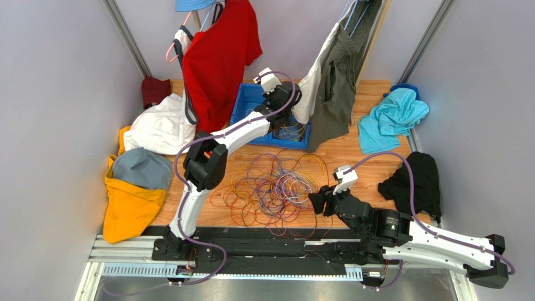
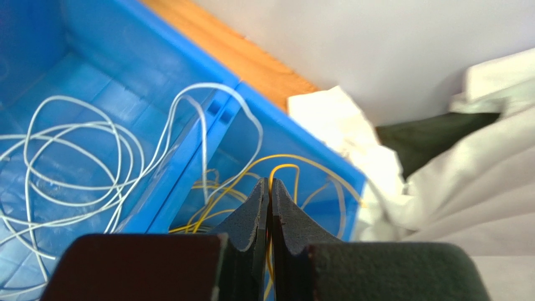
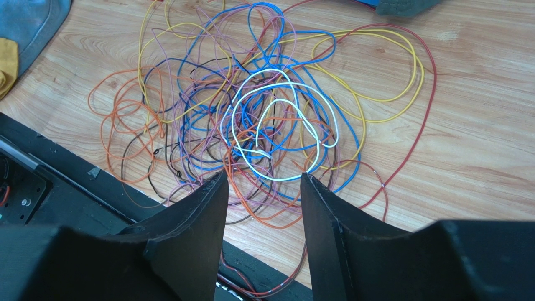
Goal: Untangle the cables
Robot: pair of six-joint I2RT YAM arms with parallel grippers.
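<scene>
The cables point(image 1: 276, 185) lie as a loose tangle of orange, purple, yellow, blue, white and red loops point(image 3: 264, 113) on the wooden table. A blue bin point(image 1: 251, 100) behind it has two compartments. One holds white cables point(image 2: 69, 157), the other yellow cables point(image 2: 314, 163). My left gripper point(image 1: 287, 103) hangs over the bin. In the left wrist view this gripper point(image 2: 270, 185) is shut, with a thin yellow cable running between its pads. My right gripper point(image 1: 318, 202) stands open at the tangle's near right edge. Nothing is between the fingers of the right gripper point(image 3: 264, 179), and orange and purple loops lie below them.
A red shirt point(image 1: 220, 56) and an olive garment point(image 1: 336, 81) hang on either side of the bin. Teal cloth point(image 1: 392, 119), black cloth point(image 1: 417, 182), white cloth point(image 1: 160, 128) and a yellow-grey heap point(image 1: 132, 188) ring the table. A black rail point(image 1: 264, 241) runs along the near edge.
</scene>
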